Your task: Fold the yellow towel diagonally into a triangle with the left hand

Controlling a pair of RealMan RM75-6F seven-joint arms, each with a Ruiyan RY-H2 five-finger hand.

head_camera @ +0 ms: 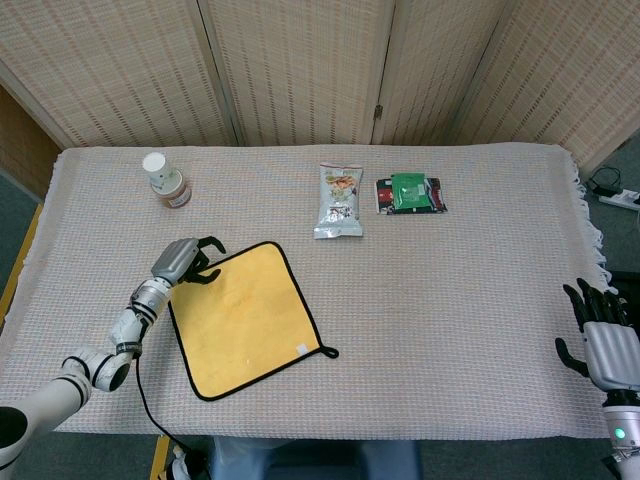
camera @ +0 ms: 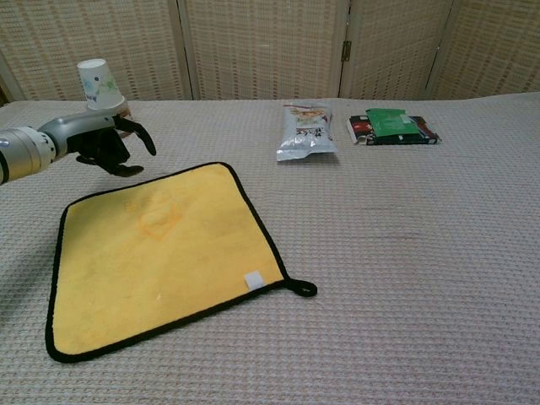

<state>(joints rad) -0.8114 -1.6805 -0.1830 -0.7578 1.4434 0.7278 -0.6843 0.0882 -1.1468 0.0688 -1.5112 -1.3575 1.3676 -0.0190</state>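
Labels first: you can't read any text at this resolution — the paper cup [head_camera: 155,165] has a green print, it sits upside down on a jar [head_camera: 177,193] with an amber fill and a white sticker, the silver snack pouch [head_camera: 339,201] shows a food picture, and the green packet [head_camera: 408,190] lies on top of a dark packet [head_camera: 430,196]; all writing is too small. Yellow towel [head_camera: 247,316] lies flat and unfolded on the table cloth [head_camera: 450,290], black-trimmed, rotated like a diamond, with a white tag [head_camera: 301,348] and a black loop [head_camera: 329,352] at its near-right corner. Chest view shows you an embossed mark [camera: 157,219] in the towel's upper half, which the head view barely shows; wording not legible. Head view alone shows your right hand [head_camera: 608,340] at the table's right edge, well away from everything, fingers spread, holding nothing. Your left hand [head_camera: 186,262] appears in both views: at the towel's far-left corner, palm down, fingers curled partway and apart, nothing between them. Chest view puts the fingertips [camera: 126,169] just above the towel's far edge; contact can't be confirmed. Forearm runs back toward the near-left table edge.
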